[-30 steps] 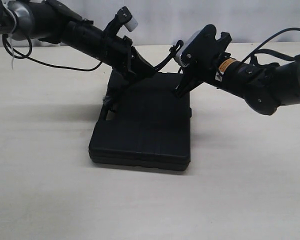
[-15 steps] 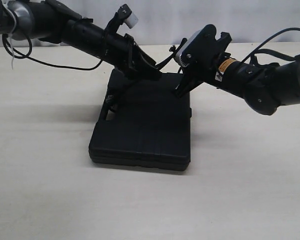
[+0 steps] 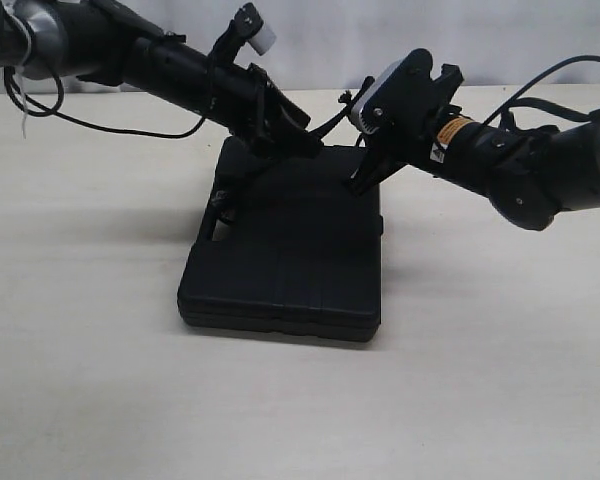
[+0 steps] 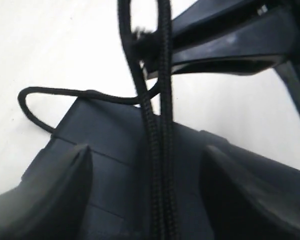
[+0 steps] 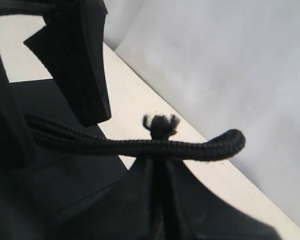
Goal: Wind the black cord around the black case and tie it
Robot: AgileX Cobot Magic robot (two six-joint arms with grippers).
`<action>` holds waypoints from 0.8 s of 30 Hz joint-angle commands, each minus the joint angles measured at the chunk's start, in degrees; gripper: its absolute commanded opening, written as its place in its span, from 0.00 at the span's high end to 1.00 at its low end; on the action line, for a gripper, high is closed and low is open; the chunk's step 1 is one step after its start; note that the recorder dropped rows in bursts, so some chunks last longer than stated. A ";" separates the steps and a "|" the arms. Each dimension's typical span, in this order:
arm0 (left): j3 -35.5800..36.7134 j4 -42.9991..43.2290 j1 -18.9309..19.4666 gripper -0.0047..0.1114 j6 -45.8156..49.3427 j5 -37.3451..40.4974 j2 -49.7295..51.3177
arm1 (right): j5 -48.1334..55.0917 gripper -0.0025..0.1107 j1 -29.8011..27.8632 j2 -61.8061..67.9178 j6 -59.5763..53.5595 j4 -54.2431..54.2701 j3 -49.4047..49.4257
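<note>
A: Where is the black case (image 3: pixel 280 260) being seen?
B: It is being shown lying flat on the pale table (image 3: pixel 500 360), near the middle of the exterior view, with both arms being reached over its far edge.
A: And the black cord (image 4: pixel 164 100)?
B: It is being carried above that far edge, between the 2 arms. In the left wrist view 2 braided strands are being run side by side across the case, and a further stretch is being looped out over the table just beside the case's corner.
A: How is the left gripper (image 4: pixel 146 162) being held?
B: Its jaws are being held wide apart. The 2 strands are being passed through the gap between its fingers (image 4: pixel 55 200), and neither finger is being seen touching them.
A: Is anything being gripped by the right gripper (image 5: pixel 159 167)?
B: Yes, its jaws are being pressed together on the black cord. In the right wrist view the cord is being pinched at the gripper's tip, with a short curved stub being shown sticking out to one side and a small frayed tuft (image 5: pixel 161 125) just above the pinch.
A: How are the 2 grippers being positioned?
B: Close together over the case's far edge, with the cord being seen arching between them. Whether the case is being fully encircled cannot be told.
</note>
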 commanded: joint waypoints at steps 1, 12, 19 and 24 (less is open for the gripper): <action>0.05 0.22 -0.60 0.46 0.54 -4.00 1.08 | -0.47 0.94 -0.19 -0.02 0.13 -0.52 0.29; 0.05 0.50 -1.74 0.95 0.32 -4.28 1.33 | -0.50 0.66 -0.19 -0.02 0.13 -0.52 -0.05; 0.05 4.27 -3.10 0.96 0.54 -5.74 1.74 | 4.47 0.64 -0.19 -0.73 -1.60 5.33 -0.05; 0.05 4.27 -3.10 0.96 0.54 -5.74 1.74 | 9.48 0.64 -0.19 -4.85 0.60 5.70 -0.05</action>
